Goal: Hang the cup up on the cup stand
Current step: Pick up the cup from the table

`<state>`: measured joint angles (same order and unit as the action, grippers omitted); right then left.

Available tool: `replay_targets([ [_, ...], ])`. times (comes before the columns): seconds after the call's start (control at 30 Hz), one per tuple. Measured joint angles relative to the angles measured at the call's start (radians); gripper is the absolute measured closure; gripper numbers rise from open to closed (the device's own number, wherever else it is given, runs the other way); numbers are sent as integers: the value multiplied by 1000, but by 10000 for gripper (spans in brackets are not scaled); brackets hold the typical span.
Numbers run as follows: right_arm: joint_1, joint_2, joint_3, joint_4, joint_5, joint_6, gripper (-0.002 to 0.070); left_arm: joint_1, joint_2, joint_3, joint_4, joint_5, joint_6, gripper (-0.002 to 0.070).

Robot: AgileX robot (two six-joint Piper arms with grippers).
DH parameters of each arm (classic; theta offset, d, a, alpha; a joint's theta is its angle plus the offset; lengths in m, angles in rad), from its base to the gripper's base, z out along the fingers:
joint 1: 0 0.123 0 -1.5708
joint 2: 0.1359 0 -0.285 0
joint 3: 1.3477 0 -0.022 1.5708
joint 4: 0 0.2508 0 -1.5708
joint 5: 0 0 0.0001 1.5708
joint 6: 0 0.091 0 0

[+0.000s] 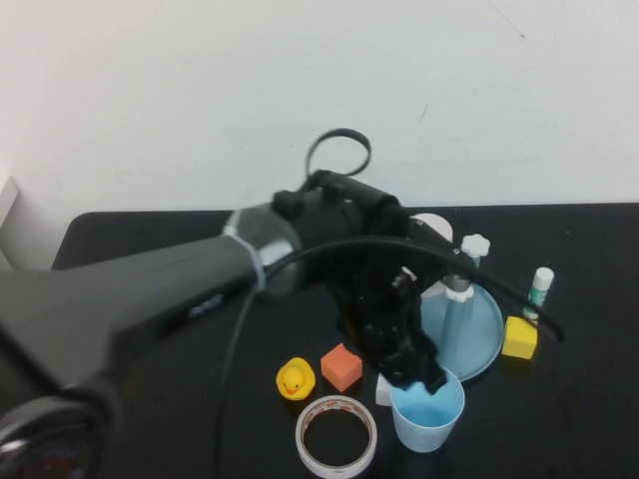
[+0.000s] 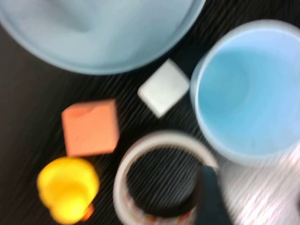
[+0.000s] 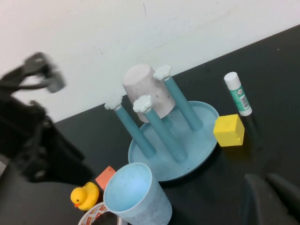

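— Where is the cup?
— It stands upright on the table, just near of the cup stand, with its mouth up and its long axis vertical. The left gripper hangs at its far-left rim. How wide it is, I cannot tell.
— What does the right wrist view add?
— It shows a pinkish cup mouth-down among the posts, which the arm mostly hides from above. The right gripper is closed and empty, near-right of the stand.

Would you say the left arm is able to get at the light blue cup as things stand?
Probably yes. The left gripper hangs right at the upright light blue cup, by its far rim, and its mouth is uncovered. The tape roll and white cube sit beside it, not on it.
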<state>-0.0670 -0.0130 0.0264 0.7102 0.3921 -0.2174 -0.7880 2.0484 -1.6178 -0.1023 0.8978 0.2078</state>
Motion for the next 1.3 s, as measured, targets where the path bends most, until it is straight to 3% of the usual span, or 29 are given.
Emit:
replay_targets([
  [0.07, 0, 0, 0, 0, 0, 0, 678, -1, 40, -38, -7, -5, -55, 213],
  [0.13, 0, 0, 0, 0, 0, 0, 678, -1, 82, -71, -7, -8, -100, 156],
  [0.37, 0, 0, 0, 4, 0, -27, 678, -1, 203, -160, -5, -9, -144, 145],
  [0.57, 0, 0, 0, 8, 0, -39, 678, -1, 289, -202, 12, -7, -177, 249],
  [0.63, 0, 0, 0, 10, 0, -42, 678, -1, 303, -207, 22, -5, -188, 337],
  [0.73, 0, 0, 0, 12, 0, -45, 678, -1, 308, -211, 28, -7, -192, 529],
  [0.83, 0, 0, 0, 13, 0, -45, 678, -1, 308, -219, 30, -9, -192, 631],
  [1.13, 0, 0, 0, 15, 0, -45, 678, -13, 204, -186, 70, 41, -172, 666],
  [1.3, 0, 0, 0, 21, 2, -45, 678, -62, -29, -11, 157, -93, -160, 667],
])
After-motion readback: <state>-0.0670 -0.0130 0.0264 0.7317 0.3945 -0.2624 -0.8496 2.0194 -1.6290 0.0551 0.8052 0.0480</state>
